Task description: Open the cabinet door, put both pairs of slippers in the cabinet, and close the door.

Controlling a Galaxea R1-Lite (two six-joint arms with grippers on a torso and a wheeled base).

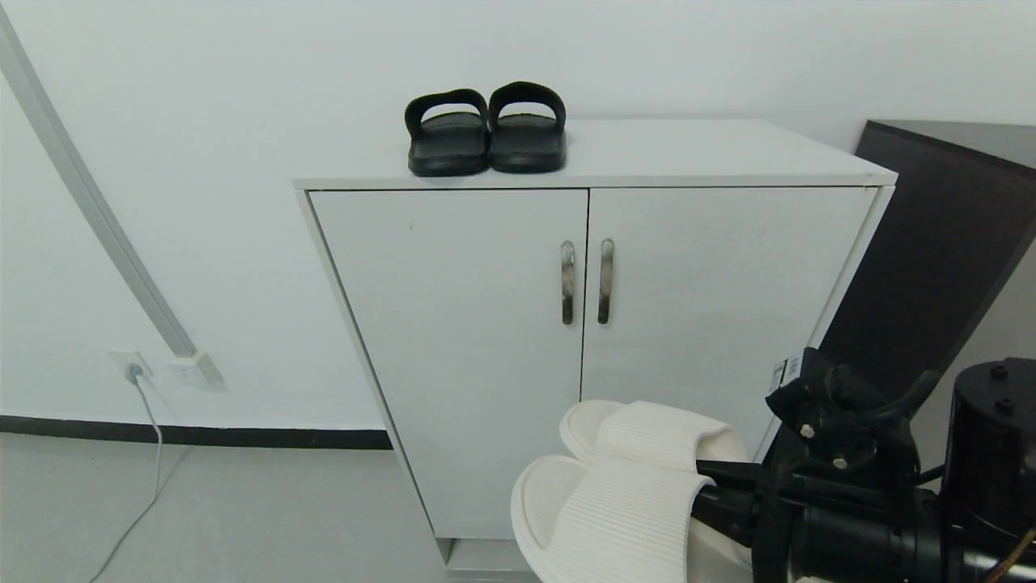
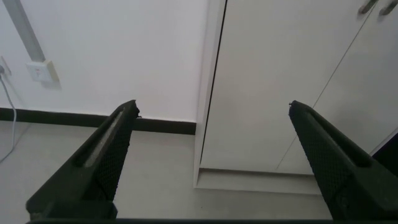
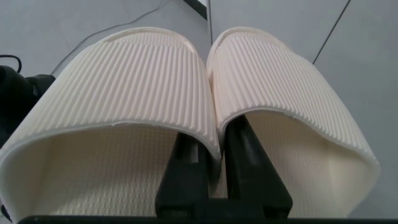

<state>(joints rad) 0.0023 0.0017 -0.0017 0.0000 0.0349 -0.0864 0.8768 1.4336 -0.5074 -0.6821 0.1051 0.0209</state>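
left gripper (image 2: 212, 107) spread | right gripper (image 3: 214, 177) clamping white slippers (image 3: 143, 74), tips hidden inside them

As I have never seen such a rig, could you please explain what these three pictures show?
This is a two-armed robot with a camera on its head and one on each wrist. The head view faces a white cabinet, its two doors shut, with black slippers on top. The right wrist view looks along the right gripper, which pinches a pair of white slippers together. The left wrist view looks along the left gripper, open and empty, toward the cabinet's lower corner.
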